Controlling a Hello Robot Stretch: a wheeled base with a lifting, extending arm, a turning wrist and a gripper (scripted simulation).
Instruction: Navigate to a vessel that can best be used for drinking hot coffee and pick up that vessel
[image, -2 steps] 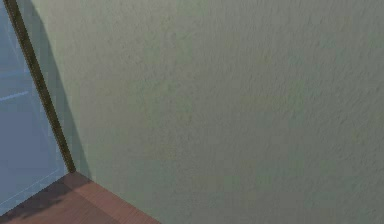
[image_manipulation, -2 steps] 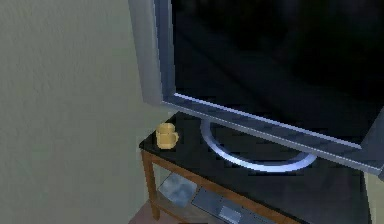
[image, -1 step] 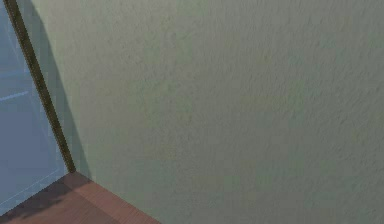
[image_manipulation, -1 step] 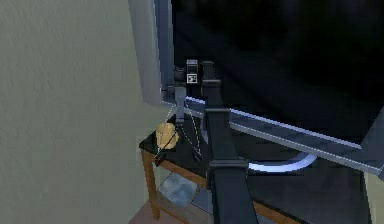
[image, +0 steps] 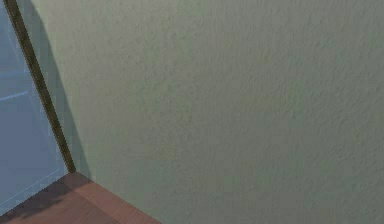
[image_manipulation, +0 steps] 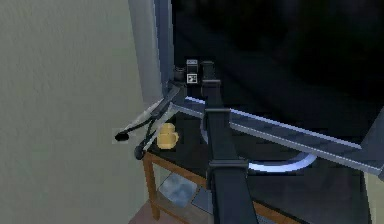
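Yellow mug (image_manipulation: 167, 135) stands on dark table (image_manipulation: 185, 152) beside pincer (image_manipulation: 130, 142); whether held, unclear.

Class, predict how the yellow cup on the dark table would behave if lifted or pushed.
The yellow cup looks small and squat, so probably light and unlikely to tip. It looks rigid, possibly breakable. It stands near the table edge, so a push might slide it off.

There is one yellow mug (image_manipulation: 167, 135), near the left edge of the one small worktop (image_manipulation: 185, 160). Below the worktop there is one pale thing (image_manipulation: 178, 188); I cannot tell what it is. One arm (image_manipulation: 225, 150) carries one hand (image_manipulation: 130, 142) with two thin fingers (image_manipulation: 142, 117).
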